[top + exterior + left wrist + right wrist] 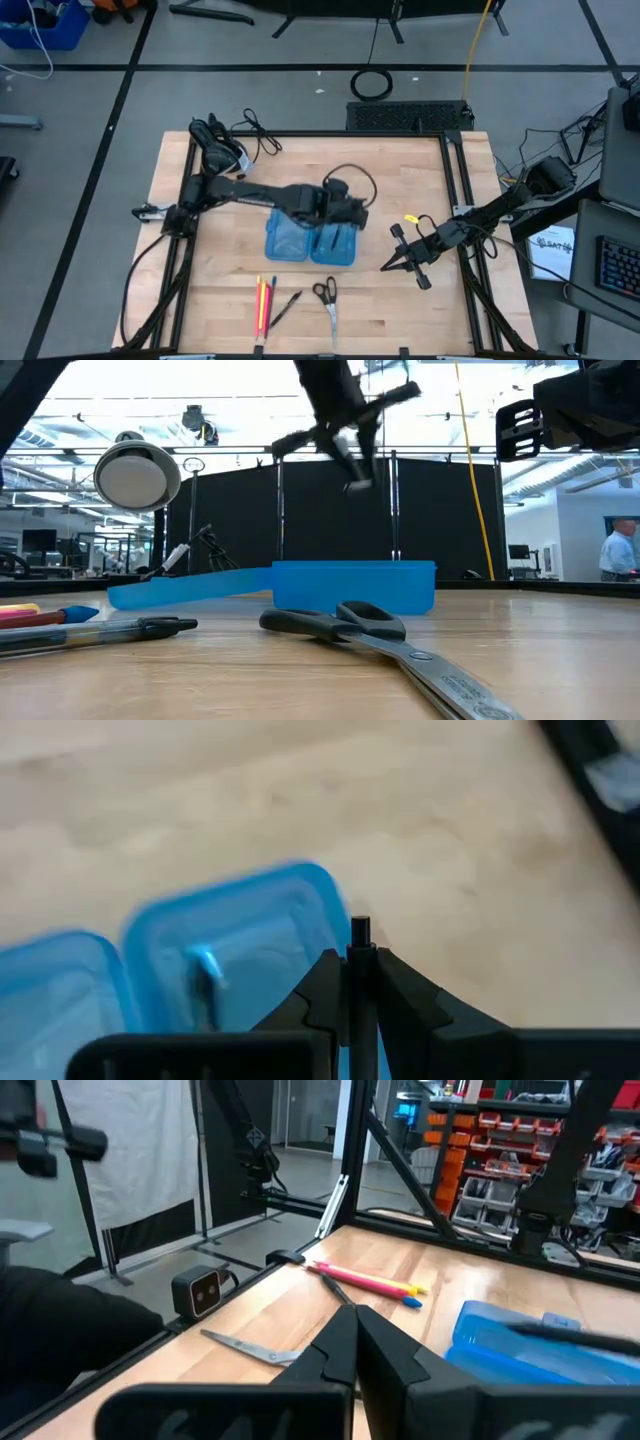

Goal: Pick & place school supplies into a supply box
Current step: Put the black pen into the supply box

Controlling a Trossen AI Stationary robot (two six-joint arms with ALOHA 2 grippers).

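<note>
The blue supply box point(308, 242) lies open at mid-table, both halves resting flat on the wood; it also shows in the low view point(355, 586). My left gripper point(352, 215) hovers over the box's right half, shut on a thin black pen point(360, 930). Near the table's near edge lie red and yellow pens point(263, 303), a black pen point(286, 309) and the black-handled scissors point(326, 300). My right gripper point(385, 267), shut and holding nothing, hangs to the right of the box. My left gripper pinches the thin black pen between its two fingers, coming from above and pointing down. The pen lies in line with the fingers, one end point(360, 928) sticking out past them. In the low view the pen point(300, 438) is lifted clear above the box and tilted.
Black cables point(228, 140) lie at the table's far left corner. Black frame rails point(462, 200) run along the table's sides. Bare wood lies between the box and the pens. A person point(616, 550) stands far off in the room.
</note>
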